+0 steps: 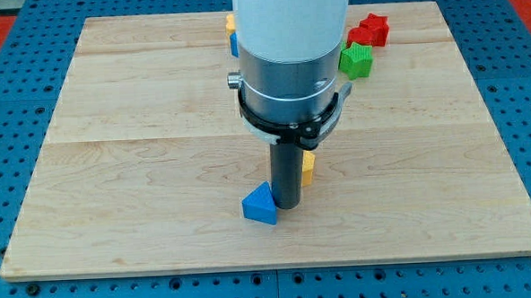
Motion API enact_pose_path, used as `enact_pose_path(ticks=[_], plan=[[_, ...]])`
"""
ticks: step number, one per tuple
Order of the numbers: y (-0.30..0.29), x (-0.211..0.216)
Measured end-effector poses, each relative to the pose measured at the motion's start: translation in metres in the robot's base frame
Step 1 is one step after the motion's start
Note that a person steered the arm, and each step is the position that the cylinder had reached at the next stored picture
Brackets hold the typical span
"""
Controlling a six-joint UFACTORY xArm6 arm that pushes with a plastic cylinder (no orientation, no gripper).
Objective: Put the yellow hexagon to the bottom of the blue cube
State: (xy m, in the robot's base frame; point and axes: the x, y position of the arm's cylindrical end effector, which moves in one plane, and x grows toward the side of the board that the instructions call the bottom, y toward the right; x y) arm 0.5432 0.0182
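My tip [288, 206] stands on the wooden board just right of a blue triangular block [260, 205], touching or nearly touching it. A yellow block [308, 166], its shape mostly hidden by the rod, sits right behind the rod on its right side. At the view's top, another blue block [233, 44] with a yellow block [229, 24] behind it peeks out from the left of the arm's body; most of both is hidden, so their shapes cannot be told.
A green star [356, 61] lies at the upper right, with a red block [360, 34] and a red star [374, 28] behind it. The arm's wide white and grey body [288, 58] covers the board's top middle.
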Motion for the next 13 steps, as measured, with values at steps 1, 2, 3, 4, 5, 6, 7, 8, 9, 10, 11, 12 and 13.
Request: enact_pose_path(ticks=[1, 2, 3, 4, 5, 6, 7, 8, 9, 10, 11, 12, 13], plan=[[0.042, -0.018], [0.028, -0.045], [-0.051, -0.05], [-0.088, -0.059], [-0.139, -0.088], [-0.134, -0.121], [-0.117, -0.113], [-0.146, -0.089], [-0.106, -0.054], [-0.087, -0.087], [-0.106, -0.139], [-0.087, -0.15], [-0.082, -0.156]])
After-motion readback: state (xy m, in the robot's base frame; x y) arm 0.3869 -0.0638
